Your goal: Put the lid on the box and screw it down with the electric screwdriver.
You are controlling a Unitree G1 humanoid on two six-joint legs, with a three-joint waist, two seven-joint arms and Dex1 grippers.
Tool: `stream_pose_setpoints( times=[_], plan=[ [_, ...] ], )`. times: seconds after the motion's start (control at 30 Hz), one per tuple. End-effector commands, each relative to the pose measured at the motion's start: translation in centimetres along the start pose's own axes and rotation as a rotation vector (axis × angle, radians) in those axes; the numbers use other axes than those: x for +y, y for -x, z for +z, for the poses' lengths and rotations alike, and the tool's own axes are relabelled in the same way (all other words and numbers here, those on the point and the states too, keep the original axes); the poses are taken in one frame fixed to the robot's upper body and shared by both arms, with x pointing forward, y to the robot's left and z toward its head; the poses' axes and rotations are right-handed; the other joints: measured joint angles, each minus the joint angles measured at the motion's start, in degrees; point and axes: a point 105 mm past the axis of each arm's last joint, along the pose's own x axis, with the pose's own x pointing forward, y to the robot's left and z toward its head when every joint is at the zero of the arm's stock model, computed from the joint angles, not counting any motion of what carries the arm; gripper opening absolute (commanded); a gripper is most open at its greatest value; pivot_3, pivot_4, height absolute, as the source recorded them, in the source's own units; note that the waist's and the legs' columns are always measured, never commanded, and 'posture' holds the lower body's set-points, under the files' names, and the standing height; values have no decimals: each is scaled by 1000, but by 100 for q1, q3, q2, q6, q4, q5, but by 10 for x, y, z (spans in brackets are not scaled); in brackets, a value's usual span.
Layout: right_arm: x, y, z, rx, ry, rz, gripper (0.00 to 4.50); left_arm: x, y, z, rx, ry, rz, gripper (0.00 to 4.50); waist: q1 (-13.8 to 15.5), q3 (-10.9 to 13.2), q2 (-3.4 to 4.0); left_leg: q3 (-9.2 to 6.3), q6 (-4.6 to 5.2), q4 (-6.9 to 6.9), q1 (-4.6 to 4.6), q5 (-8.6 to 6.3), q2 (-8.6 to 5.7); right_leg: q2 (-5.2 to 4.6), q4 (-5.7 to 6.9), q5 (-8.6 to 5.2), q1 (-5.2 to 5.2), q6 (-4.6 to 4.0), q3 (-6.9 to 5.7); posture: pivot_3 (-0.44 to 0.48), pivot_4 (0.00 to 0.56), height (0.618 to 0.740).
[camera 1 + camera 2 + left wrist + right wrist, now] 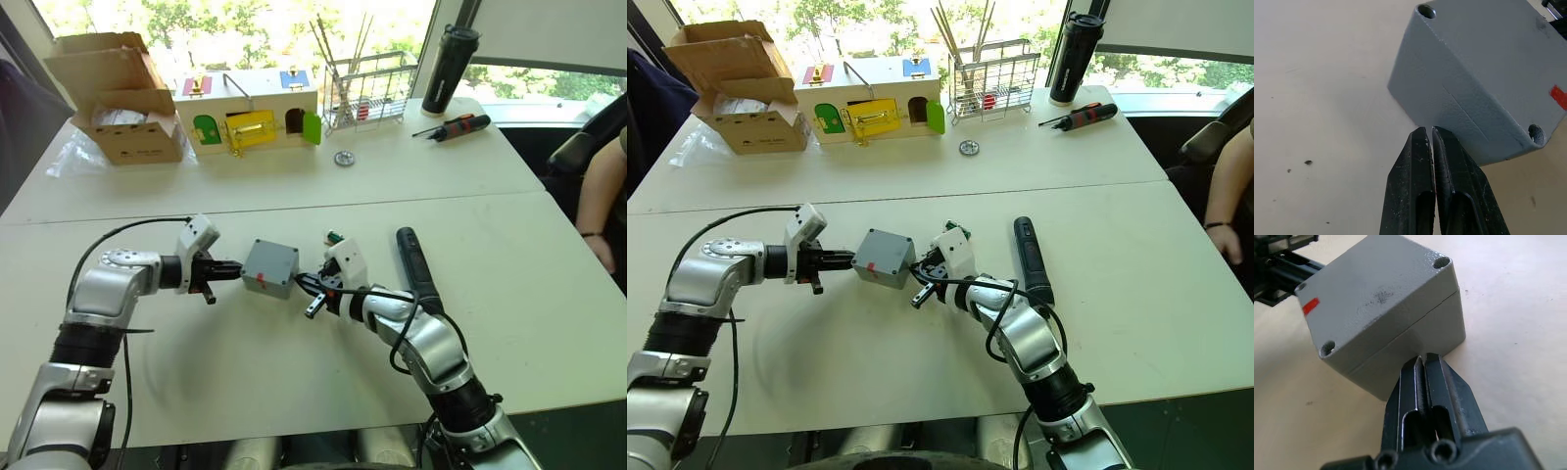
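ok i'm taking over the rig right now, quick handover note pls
Left gripper: shut, tips against the box's left side.
Right gripper: shut, tips against its right side.
Box sits mid-table between them, lid already on, red mark up.
Electric screwdriver lies on the table just right of the right arm, untouched.
Done: lid placed.
Left: pick up the screwdriver and drive the corner screws; the corner holes look empty.

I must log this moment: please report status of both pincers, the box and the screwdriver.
Left pincer and right pincer shut, tips against opposite sides of box. Lid on. Electric screwdriver lying untouched beside right arm. Nothing in the way.
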Motion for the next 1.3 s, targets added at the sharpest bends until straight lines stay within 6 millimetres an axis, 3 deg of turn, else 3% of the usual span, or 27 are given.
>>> stream_pose_setpoints(
  times=[0.03,0.23,0.4,0.5,0.53,0.63,0.67,0.77,0.87,0.97,1.13,1.2,1.3],
  plan=[
    [7,3,18,-70,36,41,88,-18,-6,13,-42,-37,-76,139,12,0,0,0,0,0,0,0,0,0,-1,0,0,0,0,0,150,740],
    [7,2,15,-62,37,40,88,-12,-6,13,-38,-34,-48,139,17,0,0,1,0,0,0,0,1,1,-3,0,2,0,0,0,150,740],
    [6,8,19,-72,43,21,88,4,11,21,-48,-64,30,139,1,0,0,1,-1,0,0,0,2,2,-3,0,2,0,-1,0,150,740],
    [-4,24,36,-114,26,-37,88,17,36,43,-106,-113,120,139,-11,2,1,1,-1,-4,0,0,3,1,-3,0,1,0,-1,0,150,740],
    [-8,33,44,-130,22,-53,88,16,45,60,-173,-118,141,139,-11,2,1,1,-1,-4,-2,1,4,1,-3,0,1,0,0,0,150,740],
    [-9,57,59,-144,28,-67,88,0,58,102,-353,-191,179,139,44,3,2,-4,0,-2,-6,-1,3,0,-6,0,-3,0,0,0,150,740],
    [-9,65,63,-150,24,-75,88,-10,57,104,-351,-203,139,139,67,3,2,-6,2,0,-6,-2,2,0,-11,0,-2,0,0,0,150,740],
    [-17,91,67,-140,12,-143,88,-64,42,99,-304,-214,-137,139,116,4,4,2,4,-1,-5,-3,-1,-7,-17,0,14,0,5,0,150,740],
    [-27,103,56,-105,-15,-198,88,-90,23,83,-233,-228,-239,139,144,4,3,3,6,0,-5,-4,0,-14,-19,0,21,0,6,0,150,740],
    [-27,109,28,-28,-39,-219,841,-104,7,57,-111,-302,-298,139,158,5,4,3,9,-3,-5,-6,3,-13,-24,-1,24,-2,5,0,150,740],
    [-25,104,8,2,-34,-196,3370,-114,1,45,-85,-331,-351,139,131,8,10,21,10,-8,-4,-6,12,-9,-36,-5,21,-8,12,0,150,740],
    [-27,100,5,1,-31,-191,4170,-114,1,42,-66,-357,-344,139,137,8,10,20,13,-8,-4,-8,15,-5,-38,-5,22,-9,11,0,150,740],
    [-28,95,2,-9,-33,-177,4170,-111,3,42,-59,-380,-318,139,160,10,12,19,9,-11,-4,-5,16,-2,-57,-5,29,-9,9,0,150,740]
  ],
)
